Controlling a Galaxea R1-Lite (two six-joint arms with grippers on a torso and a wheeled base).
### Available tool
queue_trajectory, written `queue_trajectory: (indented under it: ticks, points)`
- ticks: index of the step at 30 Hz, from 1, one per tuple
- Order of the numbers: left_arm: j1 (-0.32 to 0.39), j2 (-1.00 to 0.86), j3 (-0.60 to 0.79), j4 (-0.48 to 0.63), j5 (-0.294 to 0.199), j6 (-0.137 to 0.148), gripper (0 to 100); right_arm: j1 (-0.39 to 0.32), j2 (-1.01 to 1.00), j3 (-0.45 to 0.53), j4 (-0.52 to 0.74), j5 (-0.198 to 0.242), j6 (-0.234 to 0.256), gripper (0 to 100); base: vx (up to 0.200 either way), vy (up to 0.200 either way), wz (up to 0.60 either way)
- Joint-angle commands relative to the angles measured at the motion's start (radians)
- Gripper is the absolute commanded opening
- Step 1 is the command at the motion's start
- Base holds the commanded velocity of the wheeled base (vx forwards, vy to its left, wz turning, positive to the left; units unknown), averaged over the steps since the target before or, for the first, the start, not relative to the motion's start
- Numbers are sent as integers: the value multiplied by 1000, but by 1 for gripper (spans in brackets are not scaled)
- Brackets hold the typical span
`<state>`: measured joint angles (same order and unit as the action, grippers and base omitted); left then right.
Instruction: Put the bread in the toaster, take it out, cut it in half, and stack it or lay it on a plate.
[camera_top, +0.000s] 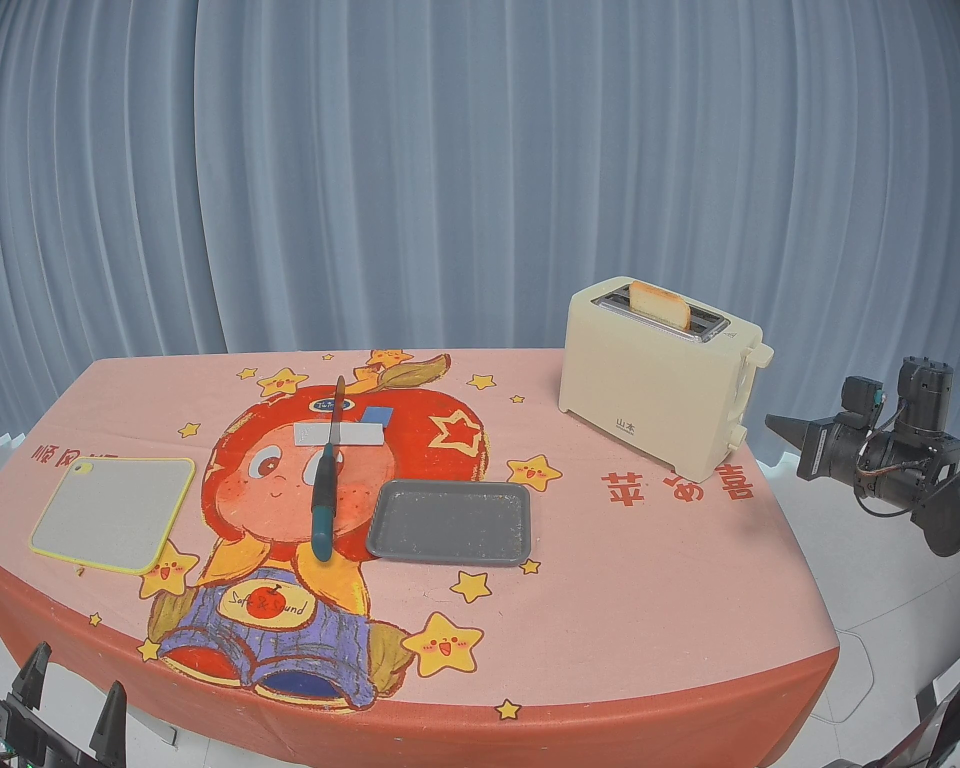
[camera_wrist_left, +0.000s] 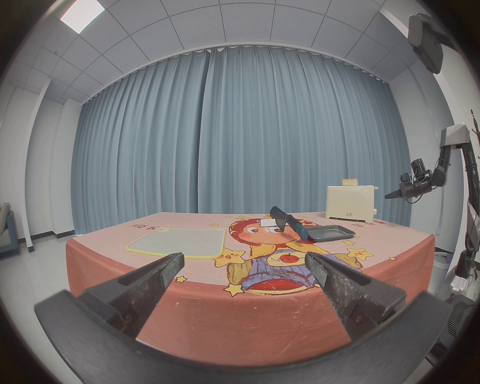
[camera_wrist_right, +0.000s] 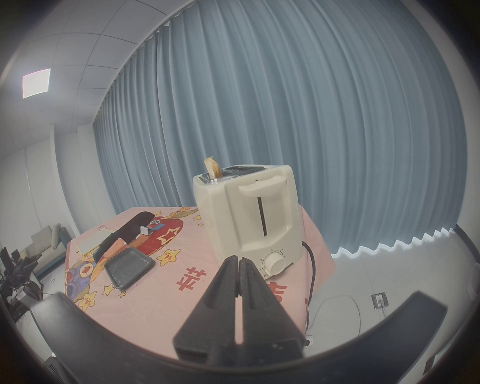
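Across the pink-clothed table (camera_top: 640, 620) the tools seemed laid out in working order. At its far right corner stood the cream toaster (camera_top: 650, 385), lever end turned toward the right arm, probably so that arm could press it. Near the left edge lay the cutting board (camera_top: 112, 512), on the left arm's side for the halving step. Between them sat the grey tray (camera_top: 450, 522), serving as the plate. Just beside it was the knife (camera_top: 325, 490), its blade propped on a small white rest (camera_top: 340, 433), likely to keep the handle easy to grasp. The bread (camera_top: 660, 303) stood upright in a toaster slot, its top poking out. The right gripper (camera_wrist_right: 239, 262) hung off the table beyond the lever end, fingers pressed together on nothing, with the bread higher up and well apart from it. The left gripper (camera_wrist_left: 245, 262) sat below the near left edge, fingers spread wide, far from the bread.
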<state>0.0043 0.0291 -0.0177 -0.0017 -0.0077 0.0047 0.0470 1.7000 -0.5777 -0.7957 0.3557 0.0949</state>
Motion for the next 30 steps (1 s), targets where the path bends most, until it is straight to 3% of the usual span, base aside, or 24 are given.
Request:
queue_trajectory:
  ticks: [1,30]
  points:
    - [0,0,18,-1,0,0,100,1,35,-1,0,0,2,0,0,0,0]
    - [0,0,18,-1,0,0,100,-7,205,-39,0,-8,3,0,0,0,0]
